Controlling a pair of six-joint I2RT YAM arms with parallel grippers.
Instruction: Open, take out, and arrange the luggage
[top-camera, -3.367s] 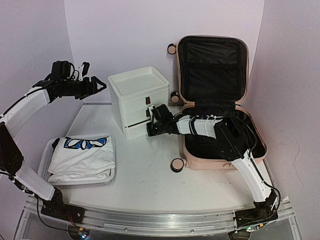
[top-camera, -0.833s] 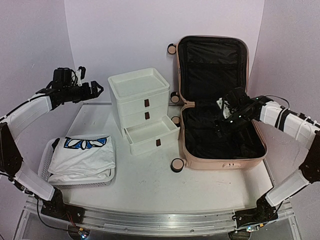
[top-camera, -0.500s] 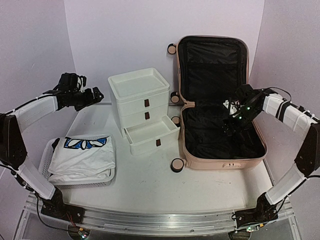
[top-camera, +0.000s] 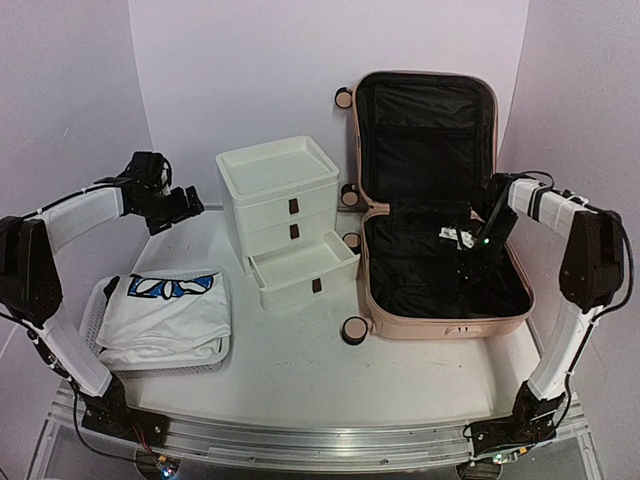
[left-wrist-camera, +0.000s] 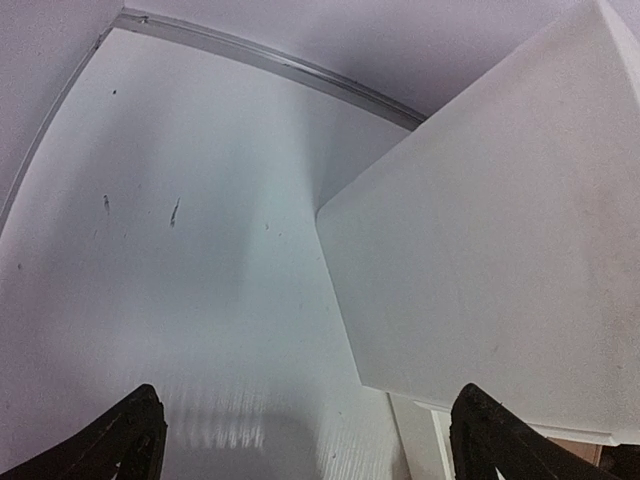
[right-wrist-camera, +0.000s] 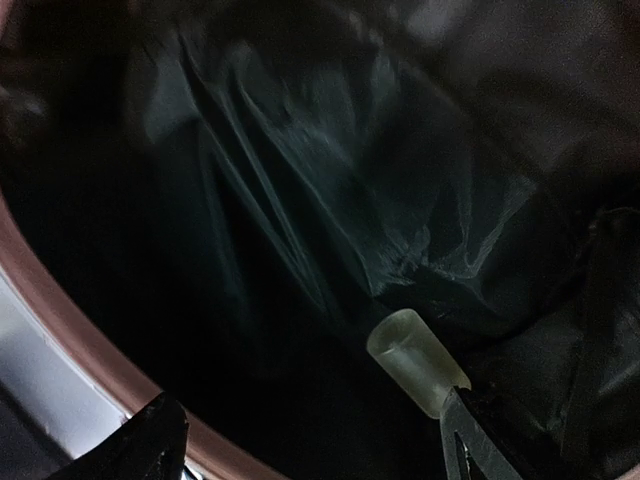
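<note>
the luggage (top-camera: 420, 325) lay open on the bench (top-camera: 300, 370). the right hand (top-camera: 467, 262) hung open inside, gripping nothing; small translucent cylinder not yet out. left hand (top-camera: 178, 205) open, empty.

Top cam behind my bases sees all; left wrist close on white plastic drawers (left-wrist-camera: 500, 220), right inside pink hard-shell suitcase (right-wrist-camera: 90, 365).

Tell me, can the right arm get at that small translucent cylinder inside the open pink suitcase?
Probably yes. The luggage lies open, lid upright, and the right gripper hangs inside it with jaws open, just above the small translucent cylinder. Nothing visible sits between them.
</note>
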